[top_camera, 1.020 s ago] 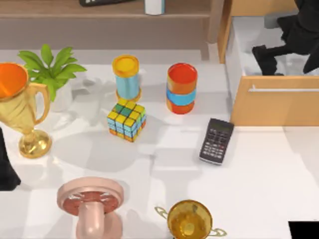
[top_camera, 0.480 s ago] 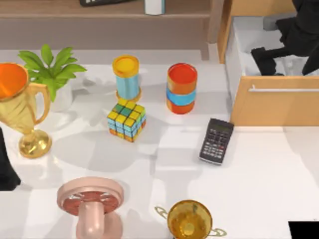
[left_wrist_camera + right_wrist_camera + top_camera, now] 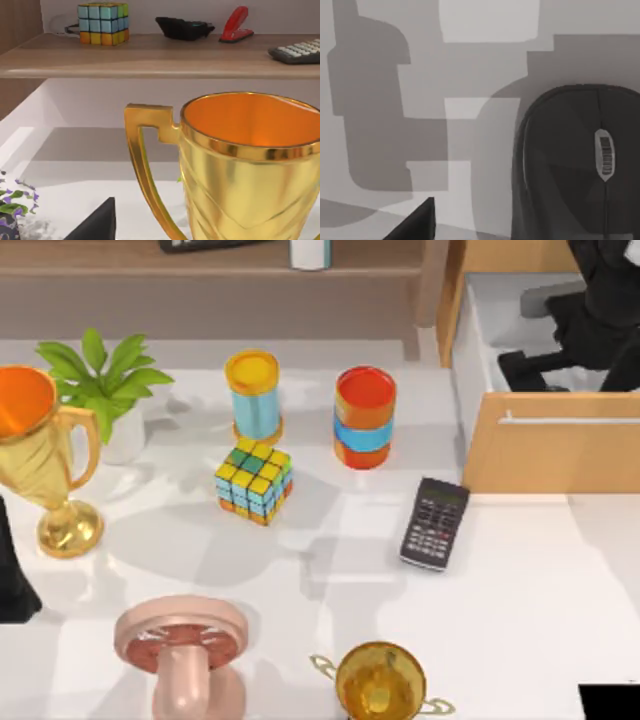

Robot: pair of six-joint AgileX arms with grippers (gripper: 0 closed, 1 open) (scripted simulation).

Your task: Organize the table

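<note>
My right hand (image 3: 525, 368) hangs over the white inside of the light-wood drawer unit (image 3: 545, 455) at the far right of the table, and I cannot tell whether it is released or clenched. In the right wrist view a dark grey computer mouse with a pale scroll wheel (image 3: 580, 165) lies on the drawer floor just beside the hand, under it. The wide white table (image 3: 520, 620) spreads out to the left of and nearer than this hand. A black pocket calculator (image 3: 435, 523) lies flat, close outside the drawer front below the hand. Farther left of the hand stand 2 cylinders, a red-orange one with a blue band (image 3: 365, 417) and a yellow-topped one with a blue body (image 3: 254, 395), with a multicoloured puzzle cube (image 3: 253, 480) just in front of the second. My left hand (image 3: 12, 585) is parked at the table's left edge; I cannot tell its state either. A tall gold trophy cup with an orange inside (image 3: 45, 455) stands upright just beside it, and a green potted plant in a white pot (image 3: 100, 375) is beyond the trophy. A pink dumbbell-like piece (image 3: 182, 655) and a small gold 2-handled cup (image 3: 380, 680) stand near the table's front edge.
</note>
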